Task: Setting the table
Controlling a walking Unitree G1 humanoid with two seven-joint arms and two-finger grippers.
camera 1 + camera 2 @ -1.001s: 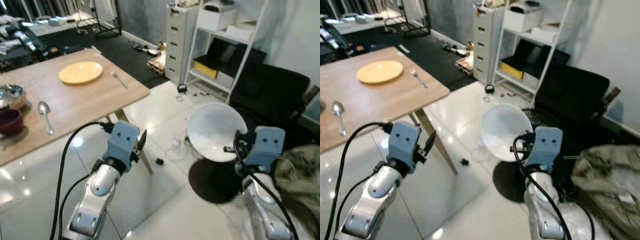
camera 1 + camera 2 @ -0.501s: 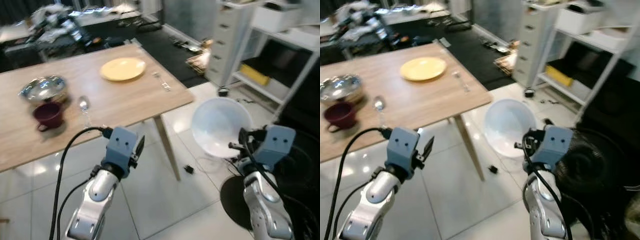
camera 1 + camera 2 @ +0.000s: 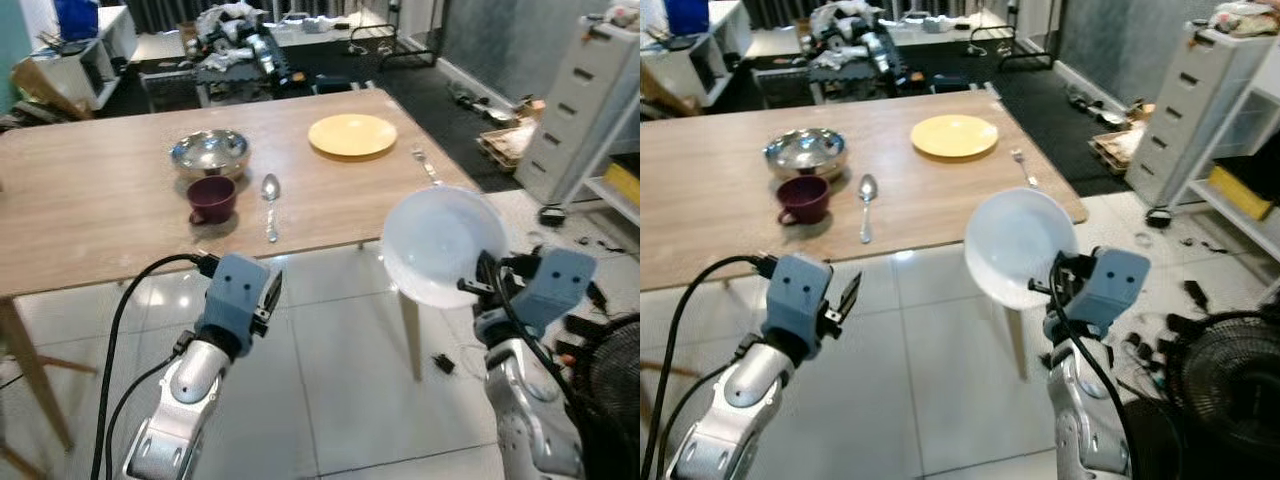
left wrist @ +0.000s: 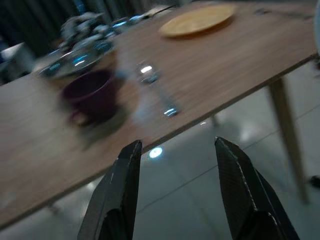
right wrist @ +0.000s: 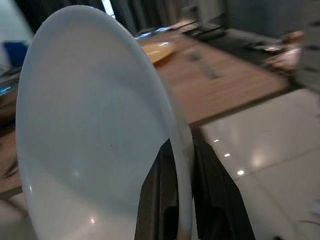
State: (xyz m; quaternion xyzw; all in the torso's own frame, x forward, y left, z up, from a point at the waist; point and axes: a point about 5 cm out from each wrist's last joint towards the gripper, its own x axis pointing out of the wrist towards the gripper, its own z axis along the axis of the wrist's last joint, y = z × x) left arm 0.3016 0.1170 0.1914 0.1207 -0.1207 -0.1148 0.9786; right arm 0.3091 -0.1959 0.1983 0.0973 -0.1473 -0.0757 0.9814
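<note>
While the table (image 3: 100, 210) stands ahead with a yellow plate (image 3: 352, 135), steel bowl (image 3: 209, 152), mug (image 3: 211, 200) and spoon (image 3: 270, 205), the right gripper (image 3: 478, 287) pinches the white bowl (image 3: 440, 245) by its rim, near right. Likely stiff, slick, breakable. The left gripper (image 4: 175, 190) hangs empty, fingers apart.
</note>
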